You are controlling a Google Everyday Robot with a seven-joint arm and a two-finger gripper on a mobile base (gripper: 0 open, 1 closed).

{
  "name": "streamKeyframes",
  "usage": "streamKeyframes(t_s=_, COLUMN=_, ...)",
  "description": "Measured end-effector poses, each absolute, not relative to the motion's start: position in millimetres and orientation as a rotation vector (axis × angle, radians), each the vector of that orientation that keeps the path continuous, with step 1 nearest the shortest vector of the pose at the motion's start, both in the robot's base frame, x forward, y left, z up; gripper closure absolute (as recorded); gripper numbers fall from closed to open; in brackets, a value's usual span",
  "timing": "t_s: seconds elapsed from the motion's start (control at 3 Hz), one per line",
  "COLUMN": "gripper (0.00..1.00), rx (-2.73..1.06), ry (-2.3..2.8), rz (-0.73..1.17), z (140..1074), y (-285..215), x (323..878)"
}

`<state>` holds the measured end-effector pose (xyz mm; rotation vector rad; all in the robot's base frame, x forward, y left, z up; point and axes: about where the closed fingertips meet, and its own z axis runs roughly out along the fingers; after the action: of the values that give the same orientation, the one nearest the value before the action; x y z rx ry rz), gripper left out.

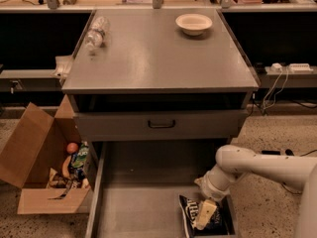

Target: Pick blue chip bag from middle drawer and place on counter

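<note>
The blue chip bag [192, 209] lies on the floor of the open middle drawer [138, 202], at its front right corner. My gripper [205, 214] reaches down from the right on the white arm and sits right on top of the bag, its pale fingers covering the bag's middle. The counter [158, 58] is the grey top of the cabinet above.
A white bowl [193, 23] stands at the counter's back right and a clear plastic bottle [96, 31] lies at its back left. A drawer front with a black handle [161, 124] is above the open drawer. An open cardboard box [44, 167] with food items sits on the floor at left.
</note>
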<state>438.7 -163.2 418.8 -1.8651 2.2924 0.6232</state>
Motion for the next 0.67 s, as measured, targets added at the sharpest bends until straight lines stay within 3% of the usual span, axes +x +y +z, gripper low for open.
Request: streamKeyframes(t_s=0.67, gripper=0.56, rx=-1.838, ry=2.302, rz=0.732, z=355.1, y=-172.7, x=442.5)
